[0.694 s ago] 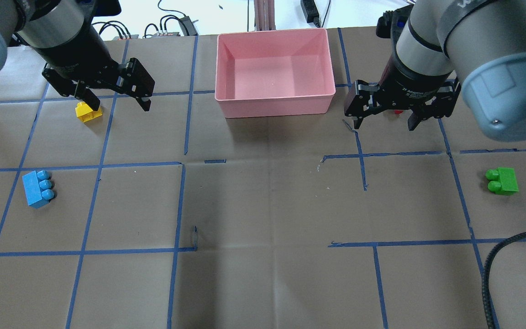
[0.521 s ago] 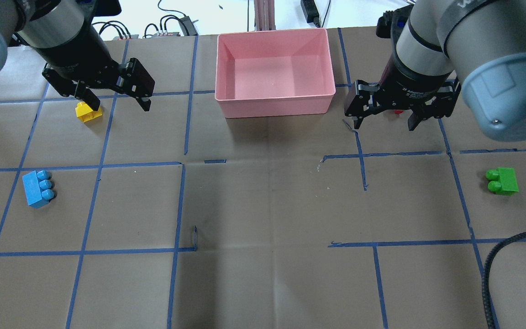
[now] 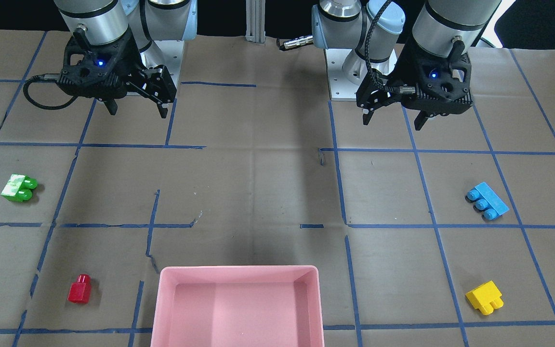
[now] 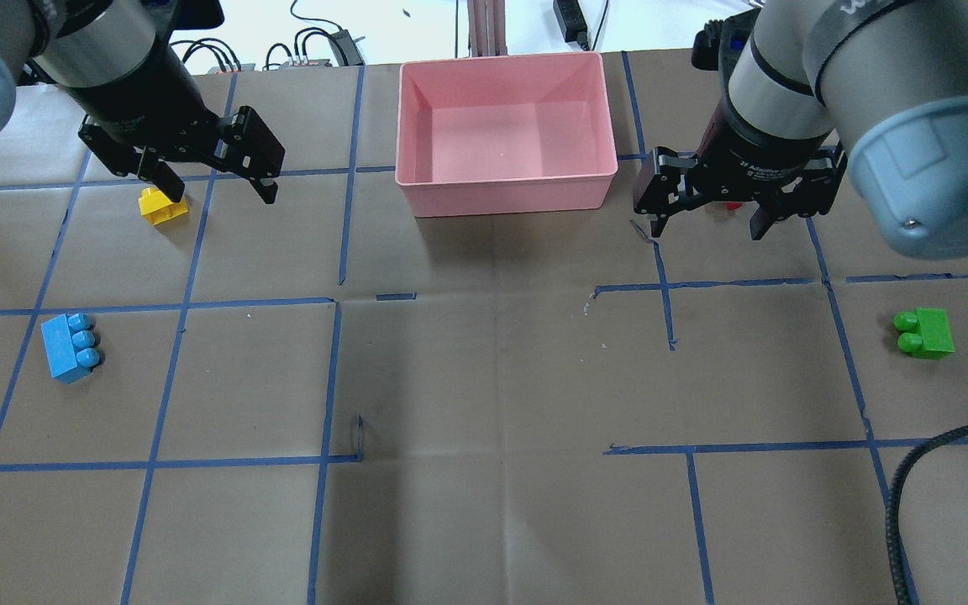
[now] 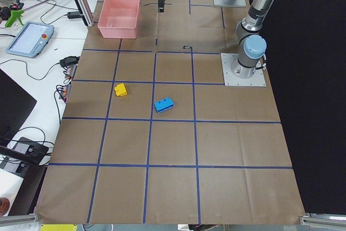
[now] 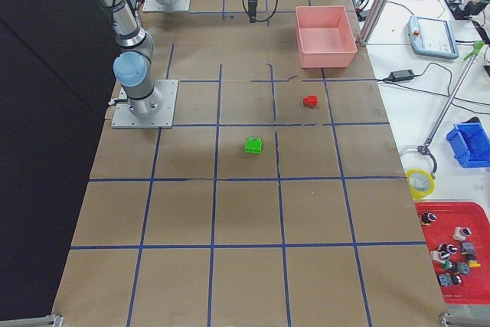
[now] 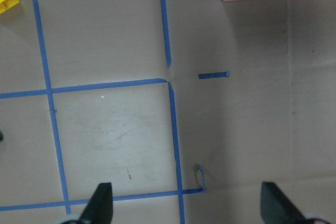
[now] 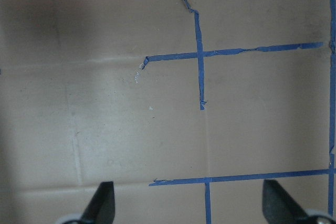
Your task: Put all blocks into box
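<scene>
The pink box (image 4: 505, 181) stands empty at the table's far middle; it also shows in the front view (image 3: 239, 272). The yellow block (image 4: 162, 206) lies left of it, the blue block (image 4: 69, 346) nearer on the left, the green block (image 4: 925, 333) on the right. The red block (image 3: 79, 288) lies right of the box, mostly hidden behind my right gripper in the overhead view. My left gripper (image 4: 219, 192) is open and empty, held above the table, as is my right gripper (image 4: 707, 229). Both wrist views show spread fingertips (image 7: 102, 203) (image 8: 102, 203) over bare paper.
Blue tape lines grid the brown paper cover. A black cable (image 4: 912, 479) loops in at the near right. The arm bases (image 3: 354, 77) stand at the robot's side. Cables and devices lie beyond the far edge.
</scene>
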